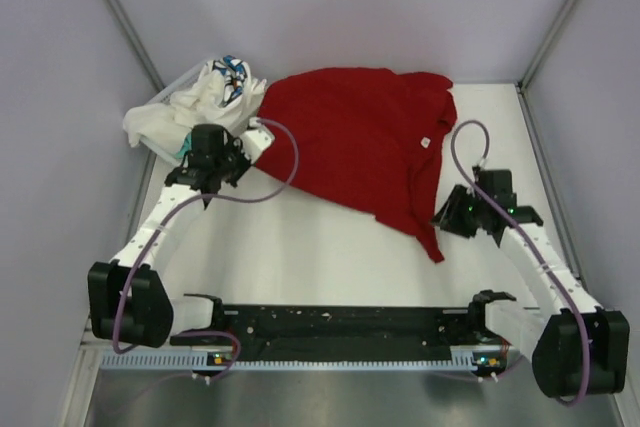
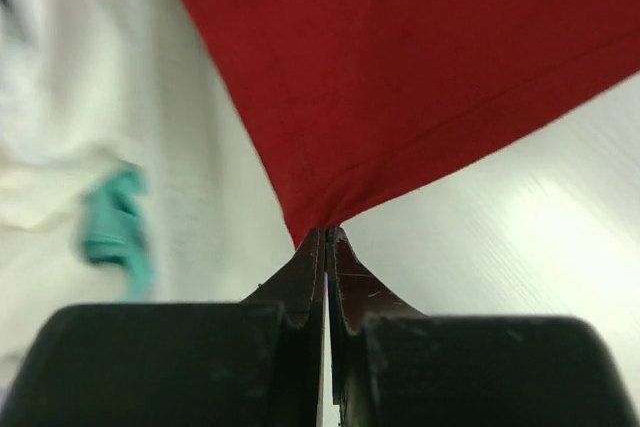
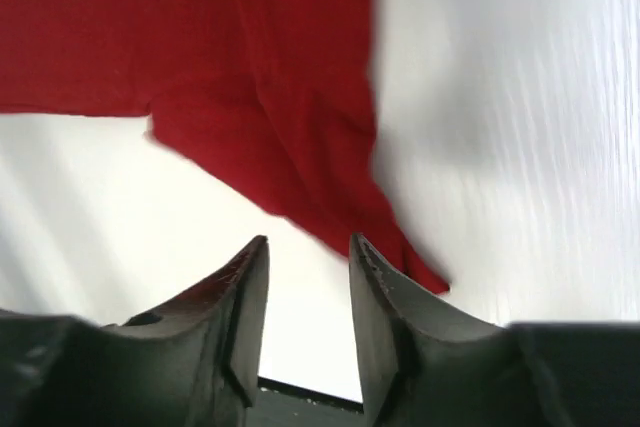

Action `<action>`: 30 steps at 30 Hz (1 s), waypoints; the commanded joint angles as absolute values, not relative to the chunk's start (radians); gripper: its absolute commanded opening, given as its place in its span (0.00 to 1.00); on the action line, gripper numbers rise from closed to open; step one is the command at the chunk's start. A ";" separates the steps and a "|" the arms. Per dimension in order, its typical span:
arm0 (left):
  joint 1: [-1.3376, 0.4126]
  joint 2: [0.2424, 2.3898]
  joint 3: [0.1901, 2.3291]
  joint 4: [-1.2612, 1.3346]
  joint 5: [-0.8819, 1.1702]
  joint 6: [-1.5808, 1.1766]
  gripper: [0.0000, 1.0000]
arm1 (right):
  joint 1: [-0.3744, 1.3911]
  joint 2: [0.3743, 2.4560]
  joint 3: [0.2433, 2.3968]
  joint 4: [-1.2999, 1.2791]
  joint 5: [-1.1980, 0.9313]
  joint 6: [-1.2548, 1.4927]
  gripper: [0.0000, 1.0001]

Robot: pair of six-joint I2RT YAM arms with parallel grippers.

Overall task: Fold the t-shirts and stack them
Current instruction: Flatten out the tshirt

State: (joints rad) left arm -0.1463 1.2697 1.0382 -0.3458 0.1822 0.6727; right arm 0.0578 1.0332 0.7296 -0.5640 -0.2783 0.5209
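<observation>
A deep red t-shirt lies spread and rumpled across the far middle of the table. My left gripper is shut on its left corner; in the left wrist view the red cloth runs right into the closed fingertips. White t-shirts with teal and blue-patterned parts lie heaped at the far left. My right gripper stands open beside the red shirt's lower right tip. In the right wrist view that tip lies just beyond the parted fingers, with nothing between them.
Grey walls close in the table on the left, right and back. A black rail runs across the near edge between the arm bases. White tabletop shows between the red shirt and the rail.
</observation>
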 commanded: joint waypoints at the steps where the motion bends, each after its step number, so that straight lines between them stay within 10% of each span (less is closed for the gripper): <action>1: -0.141 1.262 0.878 -0.337 0.215 0.756 0.00 | 0.054 0.878 0.543 -0.475 -0.175 0.617 0.43; 10: -0.140 1.266 0.793 -0.410 0.221 0.772 0.00 | 0.093 0.811 0.612 -0.521 0.031 0.562 0.51; 20: -0.140 1.210 0.753 -0.419 0.216 0.750 0.00 | 0.442 1.348 0.897 -0.511 0.296 0.482 0.56; 30: -0.138 1.209 0.767 -0.419 0.215 0.753 0.00 | 0.419 1.698 1.071 -0.482 0.304 0.465 0.35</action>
